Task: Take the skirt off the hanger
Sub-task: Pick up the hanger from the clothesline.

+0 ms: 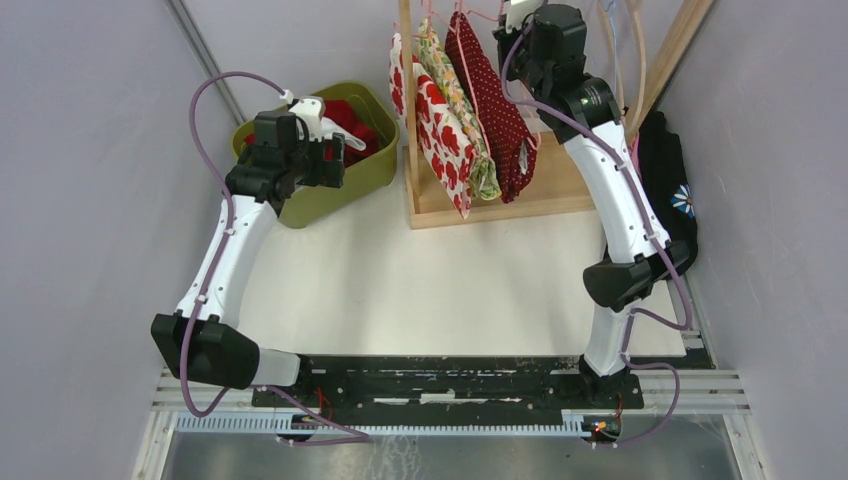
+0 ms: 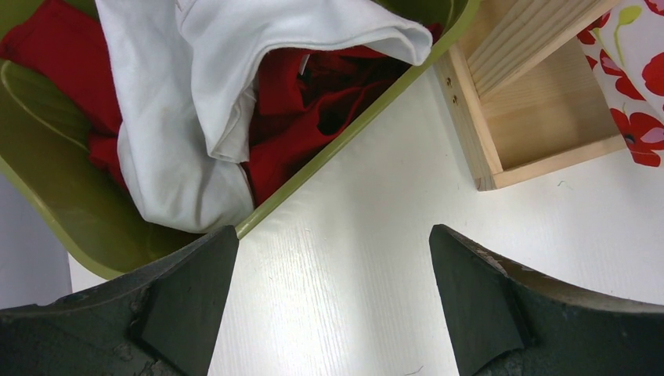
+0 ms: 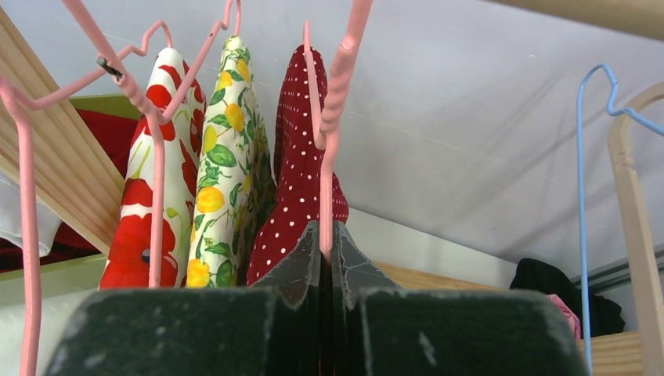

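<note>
Hanging just beyond the right gripper (image 3: 327,235), dotted skirt (image 3: 297,176) was seen; pink hanger (image 3: 329,141) was pinched between jaws; left gripper (image 2: 333,262) was spread.

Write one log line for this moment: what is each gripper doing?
left gripper: open, empty, over table beside bin | right gripper: shut on pink hanger | dotted skirt: hanging

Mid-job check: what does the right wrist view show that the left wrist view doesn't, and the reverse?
Right wrist only: right fingers shut on a pink hanger, the polka-dot skirt, the lemon-print skirt, a blue hanger. Left wrist only: left fingers open over the table. Both: the poppy-print skirt, the wooden rack, white and red cloth in the green bin.
</note>
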